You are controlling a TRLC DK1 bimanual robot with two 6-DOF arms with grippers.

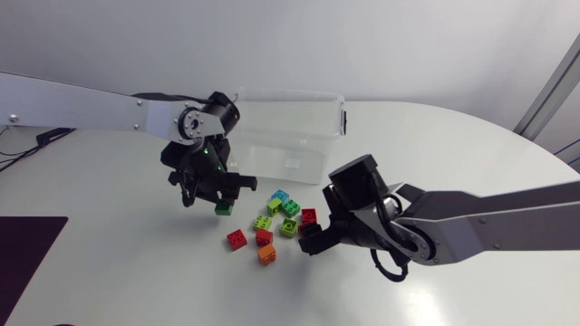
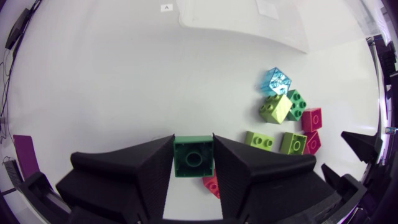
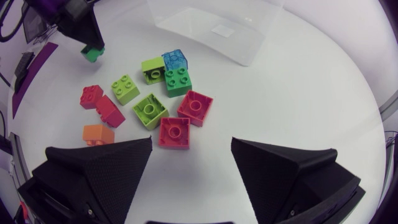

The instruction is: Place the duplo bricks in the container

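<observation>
One green brick is clamped in my left gripper, a finger pressed against each of two opposite sides. It looks square from my wrist, so I can make out no long axis. The face turned toward my wrist shows a single round ring in its middle. Whether it rests on the white table or hangs just clear of it I cannot tell.

Near that gripper, on the side toward my right arm, lies the loose heap of red, lime and green bricks. Some have their studs up and others show the ringed face.

My right gripper hangs over the near edge of the heap with its fingers spread wide and nothing between them. A red brick lies just ahead of the gap, ringed face up. An orange brick lies off to one side, by one fingertip. At the heap's far edge a clear blue brick sits tilted against a lime one.

Beyond the heap and apart from it stands the clear container, its long side running across the table.
</observation>
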